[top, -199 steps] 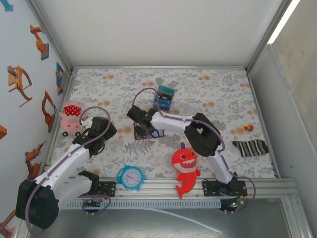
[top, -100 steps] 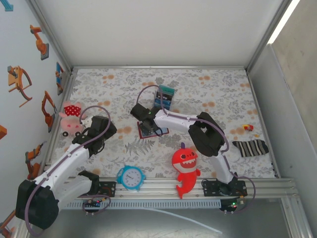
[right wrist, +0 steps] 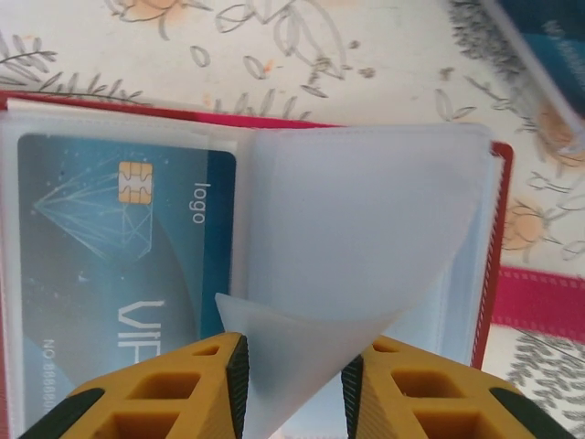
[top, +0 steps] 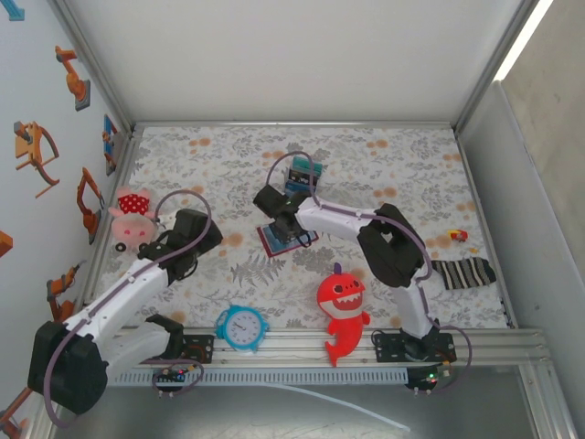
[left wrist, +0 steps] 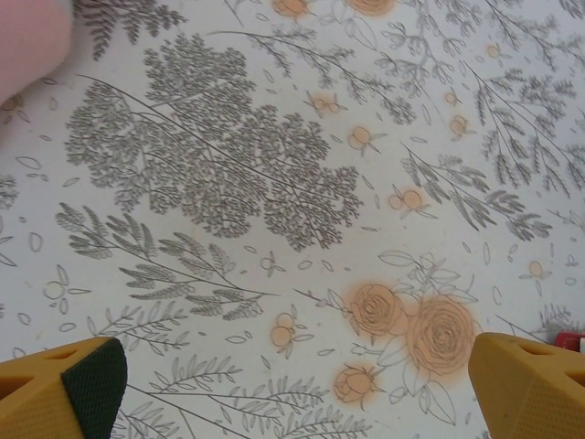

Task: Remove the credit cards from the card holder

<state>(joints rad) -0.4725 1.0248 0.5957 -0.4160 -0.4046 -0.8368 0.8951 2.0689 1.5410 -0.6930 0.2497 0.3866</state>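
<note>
The card holder [top: 291, 240] lies open on the flowered cloth in mid table, its dark red rim [right wrist: 498, 229] showing in the right wrist view. A blue credit card [right wrist: 119, 238] with a gold chip sits in its left pocket. My right gripper [right wrist: 292, 384] is part open around a pale translucent sleeve page [right wrist: 356, 247], which curls up between the pads. From above, the right gripper [top: 281, 222] hovers over the holder. More credit cards [top: 304, 176] lie just beyond it. My left gripper [left wrist: 292, 393] is open over bare cloth, to the holder's left.
A red shark toy [top: 343, 306] and a blue alarm clock [top: 242, 326] sit near the front rail. A pink plush [top: 132, 218] lies at the left wall. A striped sock [top: 462, 272] and a small red toy [top: 458, 236] are at the right.
The right gripper and the card holder under it have shifted right and slightly farther back. The left gripper has edged a little to the right.
</note>
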